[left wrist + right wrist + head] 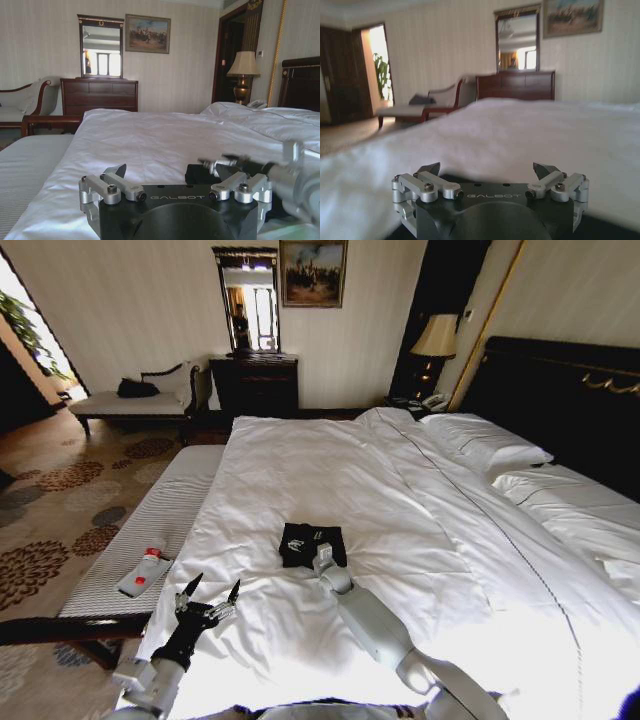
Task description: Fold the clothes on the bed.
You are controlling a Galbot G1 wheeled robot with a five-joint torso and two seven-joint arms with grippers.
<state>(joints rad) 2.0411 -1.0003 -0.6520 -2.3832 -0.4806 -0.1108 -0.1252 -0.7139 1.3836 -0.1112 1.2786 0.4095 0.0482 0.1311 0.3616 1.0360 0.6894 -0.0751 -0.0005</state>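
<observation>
Item: black T-shirt [311, 544], one piece, already reduced to a small, roughly square packet. Location: on the white duvet of the bed [330, 470], near the foot edge and a little toward the robot's left of the bed's middle line. The packet is only slightly wider than deep, so no marked long axis; its edges run about square to the foot of the bed.

Right gripper [322, 557]: over the packet in the head view; contact cannot be confirmed. Jaws spread in the right wrist view, nothing between them, dark cloth just beneath the palm. Arm reaches in from 5 o'clock.

Left gripper [212, 598]: well apart from the packet, above bare duvet at the packet's 8 o'clock. Jaws spread, empty. From this gripper the shirt lies toward 2 o'clock.

Judgement: the right arm is plainly the nearer; any further fold or smoothing turns on its position over the packet.

Adjacent: striped bench [150, 545] along the bed's left side.
</observation>
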